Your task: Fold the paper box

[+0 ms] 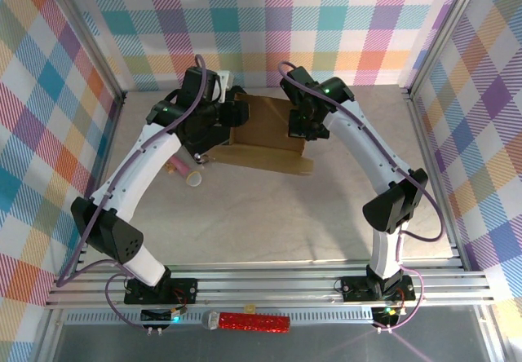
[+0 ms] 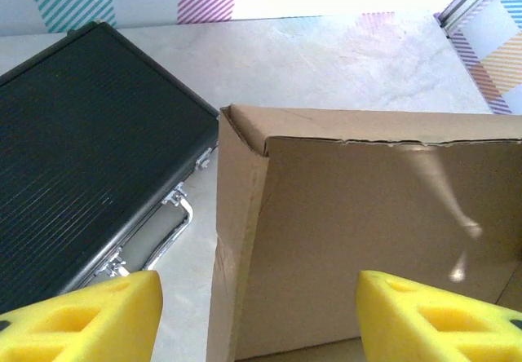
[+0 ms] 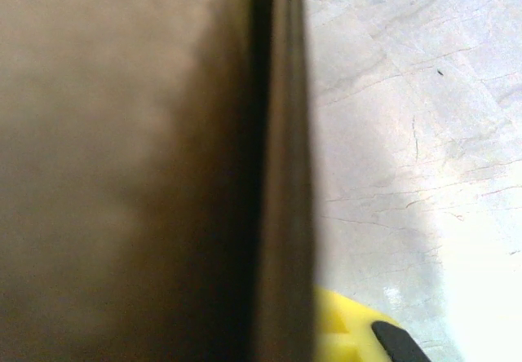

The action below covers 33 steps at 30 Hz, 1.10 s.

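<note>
The paper box (image 1: 273,138) is brown cardboard, partly raised, at the back middle of the table. In the left wrist view its left corner and flap (image 2: 245,240) stand between my left gripper's (image 2: 261,329) yellow fingers (image 2: 81,321), which are wide apart and touch nothing. From above, the left gripper (image 1: 234,117) is at the box's left end. My right gripper (image 1: 302,125) is at the box's right end. Up close, the right gripper (image 3: 285,337) has a box wall (image 3: 281,174) pressed against its one visible yellow finger (image 3: 351,333). The other finger is hidden behind the cardboard.
A black hard case (image 2: 81,158) with a metal handle (image 2: 167,231) lies just left of the box, under the left arm. A pink tube (image 1: 179,165) and a small cardboard roll (image 1: 194,179) lie in front of it. A red glittery cylinder (image 1: 249,323) rests on the near rail.
</note>
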Motion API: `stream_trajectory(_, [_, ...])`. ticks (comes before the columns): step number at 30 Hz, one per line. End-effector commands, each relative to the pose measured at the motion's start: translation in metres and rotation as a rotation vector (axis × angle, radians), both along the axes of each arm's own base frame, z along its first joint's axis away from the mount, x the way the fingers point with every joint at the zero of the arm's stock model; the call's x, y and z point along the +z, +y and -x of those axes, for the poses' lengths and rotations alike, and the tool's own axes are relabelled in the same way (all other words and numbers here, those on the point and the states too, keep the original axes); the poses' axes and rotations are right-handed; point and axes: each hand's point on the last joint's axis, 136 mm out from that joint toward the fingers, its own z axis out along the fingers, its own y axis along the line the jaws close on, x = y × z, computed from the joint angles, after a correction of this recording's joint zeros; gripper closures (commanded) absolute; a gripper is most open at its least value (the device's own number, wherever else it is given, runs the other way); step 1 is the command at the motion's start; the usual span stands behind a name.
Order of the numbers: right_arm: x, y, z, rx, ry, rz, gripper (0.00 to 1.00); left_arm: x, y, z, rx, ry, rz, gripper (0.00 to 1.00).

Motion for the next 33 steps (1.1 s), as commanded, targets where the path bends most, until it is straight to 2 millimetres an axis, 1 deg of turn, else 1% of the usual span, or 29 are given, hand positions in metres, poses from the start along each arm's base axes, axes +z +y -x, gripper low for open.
stream_trajectory(1, [0.008, 0.0, 0.003, -0.002, -0.004, -0.023, 1.0, -0.014, 0.001, -0.004, 0.004, 0.038, -0.015, 0.4])
stream_trajectory(3, [0.008, 0.0, 0.004, -0.002, -0.003, -0.022, 1.0, -0.019, 0.002, -0.008, 0.013, 0.043, -0.037, 0.42])
stream_trajectory(9, [0.009, 0.001, 0.004, -0.002, -0.003, -0.032, 1.0, -0.036, 0.007, -0.016, 0.035, 0.05, -0.141, 0.45])
stream_trajectory(12, [0.008, 0.002, 0.004, 0.001, 0.001, -0.036, 1.0, -0.04, 0.01, -0.023, 0.06, 0.037, -0.184, 0.52])
stream_trajectory(14, [0.008, 0.002, 0.004, 0.002, 0.002, -0.036, 1.0, -0.042, 0.013, -0.029, 0.086, 0.03, -0.213, 0.63])
stream_trajectory(17, [0.009, 0.002, 0.004, -0.001, -0.002, -0.033, 1.0, -0.044, 0.02, -0.035, 0.122, 0.015, -0.254, 0.85])
stream_trajectory(20, [0.008, 0.0, 0.004, -0.002, 0.001, -0.028, 1.0, -0.039, 0.025, -0.036, 0.155, -0.016, -0.301, 0.99])
stream_trajectory(23, [0.006, 0.001, 0.005, -0.003, 0.006, -0.032, 1.0, -0.036, 0.031, -0.035, 0.19, -0.046, -0.392, 1.0])
stream_trajectory(26, [0.007, 0.002, 0.005, 0.0, 0.005, -0.038, 1.0, -0.031, 0.036, -0.032, 0.243, -0.09, -0.565, 1.0])
stream_trajectory(28, [0.006, 0.003, 0.005, -0.003, 0.006, -0.041, 1.0, -0.031, 0.038, -0.031, 0.27, -0.106, -0.65, 1.0])
stream_trajectory(31, [0.005, 0.003, 0.005, -0.005, 0.012, -0.041, 1.0, -0.036, 0.044, -0.031, 0.305, -0.105, -0.735, 1.0])
stream_trajectory(33, [0.006, 0.003, 0.005, -0.005, 0.011, -0.043, 1.0, -0.039, 0.047, -0.031, 0.32, -0.099, -0.759, 1.0])
